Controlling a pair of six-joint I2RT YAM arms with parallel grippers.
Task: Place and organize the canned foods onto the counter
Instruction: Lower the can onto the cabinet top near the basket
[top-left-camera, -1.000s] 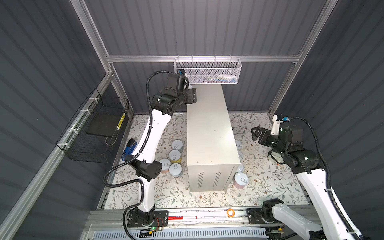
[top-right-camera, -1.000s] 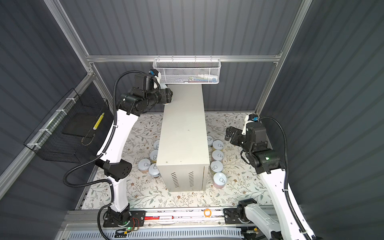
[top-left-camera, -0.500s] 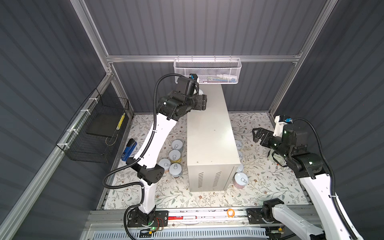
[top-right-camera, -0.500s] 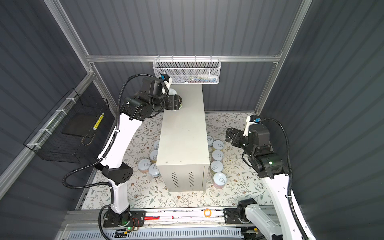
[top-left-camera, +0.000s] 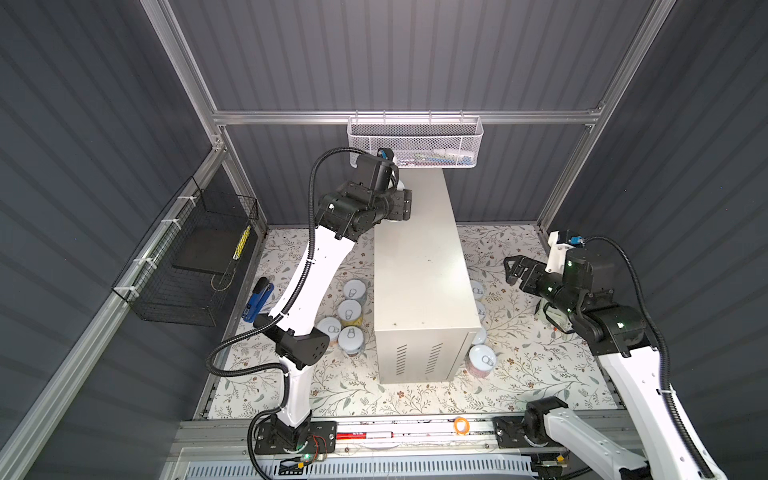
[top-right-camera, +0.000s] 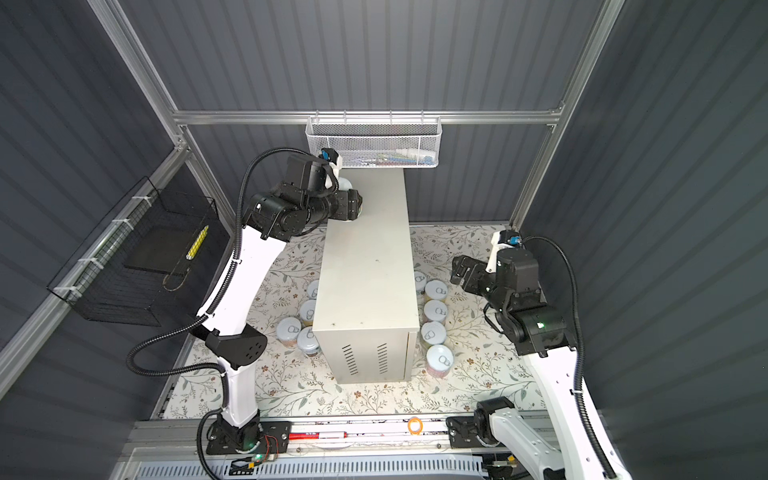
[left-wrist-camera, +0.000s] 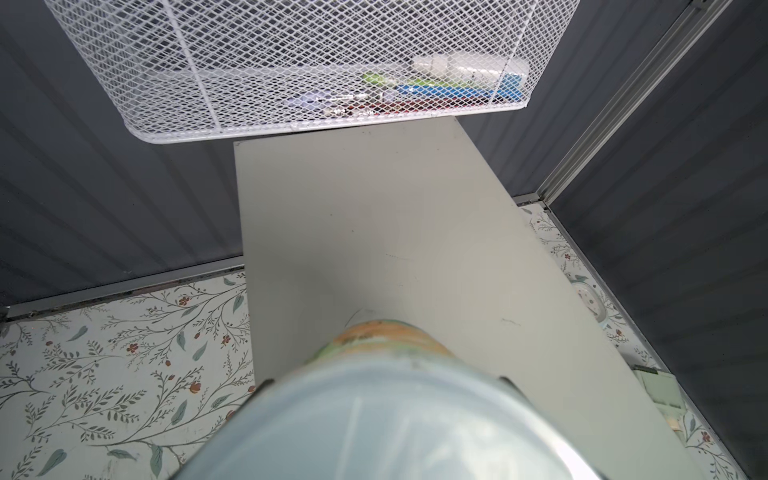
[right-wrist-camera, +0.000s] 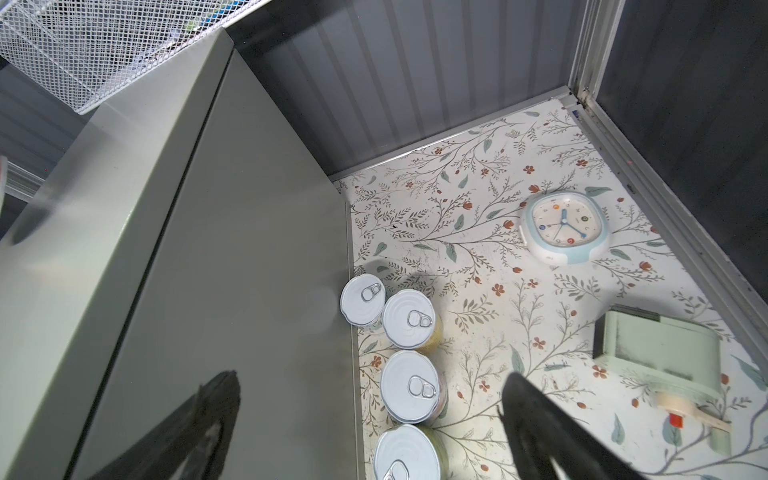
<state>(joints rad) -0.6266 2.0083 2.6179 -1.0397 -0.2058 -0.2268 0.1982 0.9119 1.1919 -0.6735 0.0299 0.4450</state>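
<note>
One can (left-wrist-camera: 386, 399), orange and green on its label, is clamped in the left jaws over the far left edge of the desk (top-left-camera: 419, 266), near the white mesh basket (top-left-camera: 415, 141); whether it touches the top I cannot tell. Four cans (top-left-camera: 349, 316) stand on the floral surface (top-left-camera: 519, 365) left of the desk and five (top-right-camera: 435, 311) along its right side. Beside those five, the right jaws hang wide apart, holding nothing.

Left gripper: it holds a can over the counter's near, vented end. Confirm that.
Not quite. The left gripper does hold a can, but over the counter at its far end, by the white mesh basket, not the vented end. Both top views show it.
</note>
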